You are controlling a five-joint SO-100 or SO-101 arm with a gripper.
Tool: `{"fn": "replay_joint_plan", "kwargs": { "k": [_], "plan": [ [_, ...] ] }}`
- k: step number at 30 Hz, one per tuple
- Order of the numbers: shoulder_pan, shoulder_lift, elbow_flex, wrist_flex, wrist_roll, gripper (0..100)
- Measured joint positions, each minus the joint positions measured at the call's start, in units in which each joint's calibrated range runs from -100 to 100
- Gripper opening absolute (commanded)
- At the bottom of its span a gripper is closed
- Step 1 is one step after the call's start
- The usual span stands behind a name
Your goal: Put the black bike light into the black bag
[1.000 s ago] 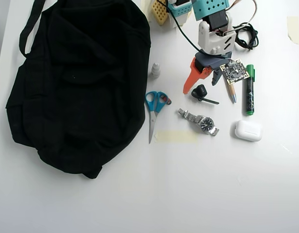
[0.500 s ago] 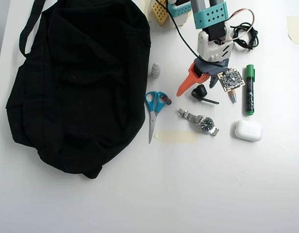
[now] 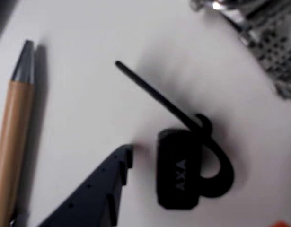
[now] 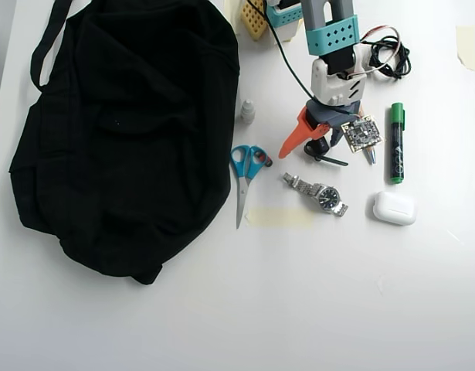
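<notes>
white tabletop point(image 4: 314, 309), evenly lit, bears all items; black bike light point(image 3: 179, 170) lies flat on it, just above the watch point(image 4: 317, 192) in the overhead view; its thin strap tail runs toward the upper left in the wrist view, body toward the bottom; gripper point(image 4: 313, 144) stands open over it, dark finger point(image 3: 95, 189) just beside, apart; black bag point(image 4: 121, 131) lies slumped at left, well apart, contents not visible; scissors point(image 4: 245, 174) between.
</notes>
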Motion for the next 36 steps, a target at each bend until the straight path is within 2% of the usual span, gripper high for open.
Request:
{"fn": "replay_joint_plan", "kwargs": {
  "k": [4, 15, 24, 36],
  "plan": [
    [0.37, 1.17, -0.17, -0.6, -0.05, 44],
    [0.88, 1.33, -0.51, -0.51, -1.27, 41],
    [0.88, 1.33, -0.51, -0.51, -1.71, 21],
    [1.76, 0.92, -0.6, -0.26, -1.9, 2]
  ]
}}
